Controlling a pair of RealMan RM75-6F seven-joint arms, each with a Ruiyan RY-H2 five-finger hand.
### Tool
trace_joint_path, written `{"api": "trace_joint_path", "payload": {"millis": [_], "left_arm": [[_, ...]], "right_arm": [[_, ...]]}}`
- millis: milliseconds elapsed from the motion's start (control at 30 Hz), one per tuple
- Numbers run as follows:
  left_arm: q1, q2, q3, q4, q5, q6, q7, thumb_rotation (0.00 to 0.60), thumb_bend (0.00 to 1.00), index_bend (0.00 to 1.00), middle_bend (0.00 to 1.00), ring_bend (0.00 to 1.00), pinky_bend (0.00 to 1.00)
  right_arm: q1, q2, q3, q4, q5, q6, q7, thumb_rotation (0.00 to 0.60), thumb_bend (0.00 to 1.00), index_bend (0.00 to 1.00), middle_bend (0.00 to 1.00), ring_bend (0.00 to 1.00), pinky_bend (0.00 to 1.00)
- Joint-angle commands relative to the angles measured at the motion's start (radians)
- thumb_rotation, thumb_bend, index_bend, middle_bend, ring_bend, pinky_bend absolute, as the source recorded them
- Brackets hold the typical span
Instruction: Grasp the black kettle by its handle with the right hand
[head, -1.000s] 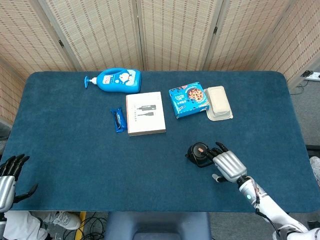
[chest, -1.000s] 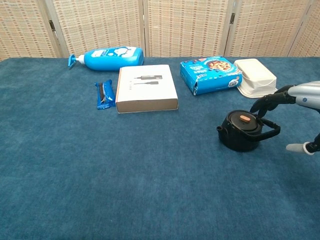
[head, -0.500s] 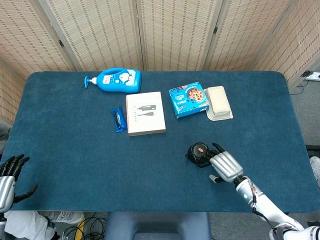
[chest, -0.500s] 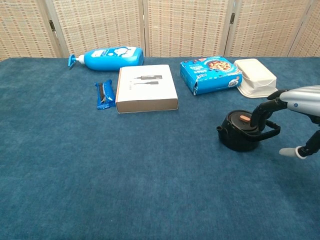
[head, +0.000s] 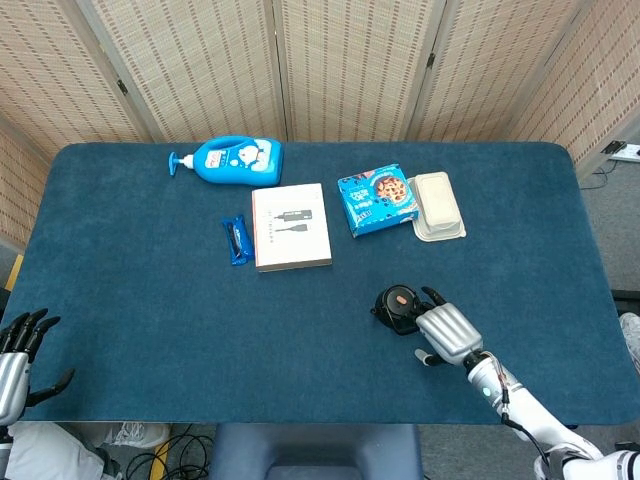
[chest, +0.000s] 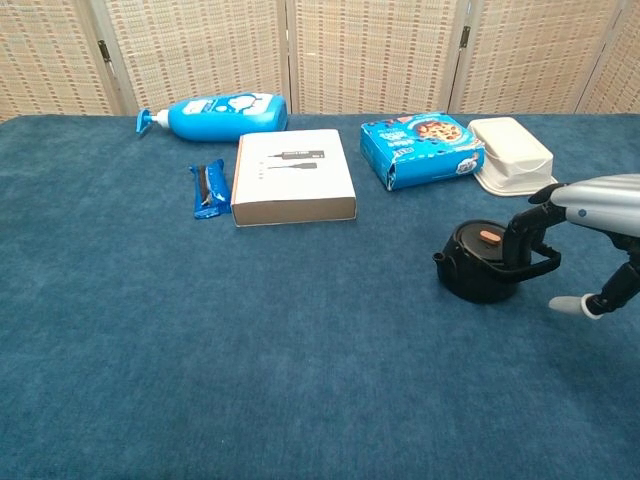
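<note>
Since a moment ago, the silver right hand (chest: 590, 215) has been dropping lower, and its dark fingers (chest: 524, 232) are now reaching down over the handle of the small round black kettle (chest: 487, 262). The thumb is sticking out to the side, away from the kettle, so the hand is not holding it yet. The kettle is sitting on the blue cloth table (chest: 250, 340), near the right front. Behind it are lying a blue cookie box (chest: 420, 148) and a white tray (chest: 510, 153). Far off, the left hand (head: 18, 355) is hanging wide open beside the table's edge.
</note>
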Motion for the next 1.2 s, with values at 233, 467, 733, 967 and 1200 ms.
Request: {"api": "trace_joint_path", "payload": {"millis": [233, 467, 733, 967, 1200], "left_arm": [[0.001, -0.004, 0.0, 0.009, -0.003, -0.002, -0.006, 0.6, 0.26, 0.2, 0.12, 0.1, 0.17], [0.0, -0.007, -0.001, 0.015, -0.003, -0.005, -0.009, 0.6, 0.26, 0.2, 0.12, 0.1, 0.17], [-0.002, -0.009, 0.001, 0.013, -0.002, -0.01, -0.004, 0.6, 0.26, 0.2, 0.12, 0.1, 0.17], [-0.002, -0.01, 0.001, 0.013, -0.004, -0.012, -0.002, 0.6, 0.26, 0.2, 0.12, 0.1, 0.17], [-0.004, -0.014, 0.003, 0.015, -0.004, -0.017, 0.0, 0.6, 0.26, 0.2, 0.12, 0.1, 0.17]], "right_arm": [[0.007, -0.004, 0.003, -0.004, 0.026, -0.017, -0.026, 0.6, 0.23, 0.38, 0.4, 0.32, 0.0], [0.015, -0.011, 0.004, -0.001, 0.055, -0.032, -0.051, 0.6, 0.23, 0.39, 0.41, 0.33, 0.0], [0.025, -0.019, 0.002, 0.006, 0.075, -0.048, -0.071, 0.6, 0.24, 0.39, 0.41, 0.33, 0.0], [0.035, -0.026, -0.002, 0.015, 0.098, -0.067, -0.086, 0.6, 0.24, 0.4, 0.42, 0.33, 0.0], [0.047, -0.036, -0.005, 0.022, 0.116, -0.084, -0.097, 0.6, 0.24, 0.4, 0.43, 0.34, 0.0]]}}
